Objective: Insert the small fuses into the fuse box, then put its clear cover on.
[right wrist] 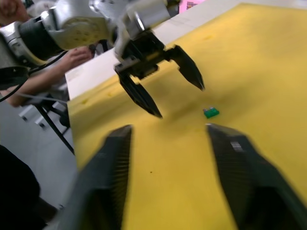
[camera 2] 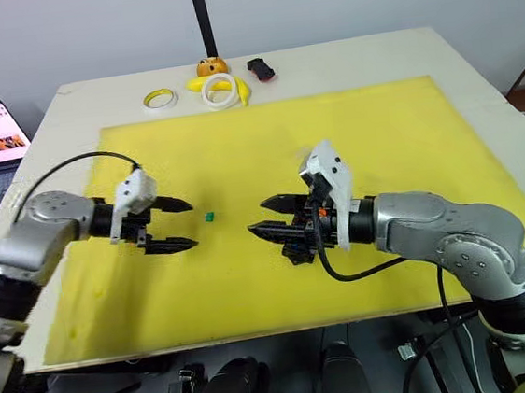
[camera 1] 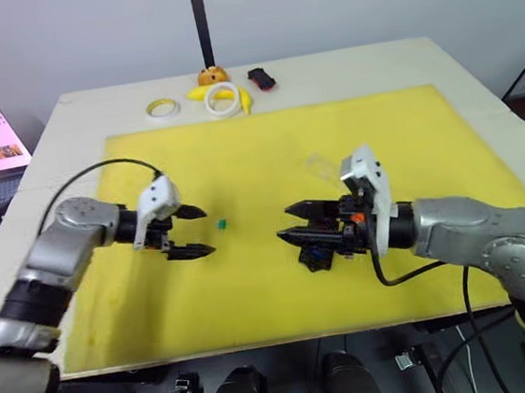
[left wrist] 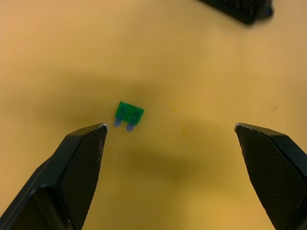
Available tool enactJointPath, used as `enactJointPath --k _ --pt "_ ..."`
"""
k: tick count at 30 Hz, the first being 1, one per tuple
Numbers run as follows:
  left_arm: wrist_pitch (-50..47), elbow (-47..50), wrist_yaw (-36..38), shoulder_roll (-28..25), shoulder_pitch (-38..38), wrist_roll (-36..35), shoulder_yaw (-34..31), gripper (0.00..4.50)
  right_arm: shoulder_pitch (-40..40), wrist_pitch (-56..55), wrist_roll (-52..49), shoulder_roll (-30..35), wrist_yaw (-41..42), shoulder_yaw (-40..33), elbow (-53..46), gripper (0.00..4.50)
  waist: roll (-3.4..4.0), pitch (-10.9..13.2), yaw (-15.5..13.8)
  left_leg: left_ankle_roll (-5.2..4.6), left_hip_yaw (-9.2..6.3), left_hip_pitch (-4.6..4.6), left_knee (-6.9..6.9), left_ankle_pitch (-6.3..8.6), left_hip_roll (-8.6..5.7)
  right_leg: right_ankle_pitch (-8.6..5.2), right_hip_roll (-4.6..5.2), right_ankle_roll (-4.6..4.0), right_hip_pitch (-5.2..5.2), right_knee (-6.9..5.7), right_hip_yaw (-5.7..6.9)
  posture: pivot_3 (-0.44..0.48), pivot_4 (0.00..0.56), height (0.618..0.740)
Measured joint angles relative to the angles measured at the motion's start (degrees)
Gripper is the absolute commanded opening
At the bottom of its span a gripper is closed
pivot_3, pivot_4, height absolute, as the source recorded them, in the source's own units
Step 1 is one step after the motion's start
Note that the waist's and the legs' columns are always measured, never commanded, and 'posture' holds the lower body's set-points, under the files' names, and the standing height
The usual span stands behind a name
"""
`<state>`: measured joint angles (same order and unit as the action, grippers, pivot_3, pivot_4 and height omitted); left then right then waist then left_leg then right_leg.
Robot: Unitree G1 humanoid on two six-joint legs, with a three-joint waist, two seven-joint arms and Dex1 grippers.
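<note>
Near the middle of the yellow mat (camera 1: 266, 140), a green fuse (camera 1: 220, 224) lies flat, just beyond the wide-open left gripper (camera 1: 191, 232). The right gripper (camera 1: 294, 223), only partly open and empty, hovers over the fuse box (camera 1: 314, 255). Best to centre the left fingers (left wrist: 81, 158) around the fuse before closing.

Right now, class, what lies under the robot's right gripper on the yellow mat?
Under the open right gripper, on the yellow mat, sits the black rectangular fuse box. The gripper covers most of it, so its slots and any fuses inside cannot be seen.
</note>
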<state>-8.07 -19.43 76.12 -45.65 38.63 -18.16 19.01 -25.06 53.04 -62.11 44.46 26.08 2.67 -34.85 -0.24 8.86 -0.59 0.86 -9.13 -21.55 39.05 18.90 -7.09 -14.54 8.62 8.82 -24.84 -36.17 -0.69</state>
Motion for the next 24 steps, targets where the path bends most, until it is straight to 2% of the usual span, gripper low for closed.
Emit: enactJointPath --k 1,6,12,15,17,24 --pt "1.7 -1.6 0.5 0.9 0.7 1.2 0.2 4.5 0.1 -0.3 1.2 0.4 0.5 0.2 -0.2 4.47 0.0 0.0 0.0 0.0 0.0 0.0 0.01 0.0 -0.01 0.01 0.0 0.01 0.0 -0.01 0.0 0.0 0.15 0.74" --pt "11.2 -12.8 1.4 6.2 5.1 8.1 0.5 4.5 1.9 -3.0 10.1 4.1 4.8 1.5 -1.6 4.47 -0.02 0.0 0.1 -0.02 -0.01 0.0 0.04 0.0 -0.02 0.04 0.0 0.08 0.01 -0.03 0.04 0.0 0.15 0.74" --pt "12.7 -20.2 2.8 10.0 8.9 10.8 0.1 4.5 3.8 -4.0 14.4 4.2 7.0 1.8 -2.6 4.47 -0.03 0.0 -0.1 -0.03 -0.17 0.03 0.14 0.0 -0.07 0.07 0.01 0.13 0.19 -0.02 0.17 0.0 0.15 0.74" --pt "12.4 -22.2 3.6 10.9 9.4 10.9 -1.0 3.63 4.4 -4.0 15.9 3.8 7.0 1.8 -2.6 4.5 -0.03 0.0 -0.1 -0.02 -0.24 0.04 0.14 0.0 -0.07 0.07 0.01 0.14 0.21 -0.03 0.22 0.0 0.15 0.74" --pt "11.7 -22.6 3.7 11.2 9.5 11.0 -2.0 2.76 4.7 -4.0 16.5 3.8 7.1 1.7 -2.7 4.5 -0.03 0.0 0.0 -0.02 -0.25 0.05 0.14 0.0 -0.07 0.07 0.01 0.14 0.21 -0.03 0.23 0.0 0.15 0.74" --pt "8.2 -22.7 4.0 12.0 9.6 11.4 -3.6 2.76 6.2 -3.9 18.0 2.9 7.2 1.6 -2.7 4.5 -0.03 0.0 0.1 -0.02 -0.28 0.05 0.14 0.0 -0.07 0.07 0.01 0.14 0.21 -0.03 0.27 0.0 0.15 0.74"
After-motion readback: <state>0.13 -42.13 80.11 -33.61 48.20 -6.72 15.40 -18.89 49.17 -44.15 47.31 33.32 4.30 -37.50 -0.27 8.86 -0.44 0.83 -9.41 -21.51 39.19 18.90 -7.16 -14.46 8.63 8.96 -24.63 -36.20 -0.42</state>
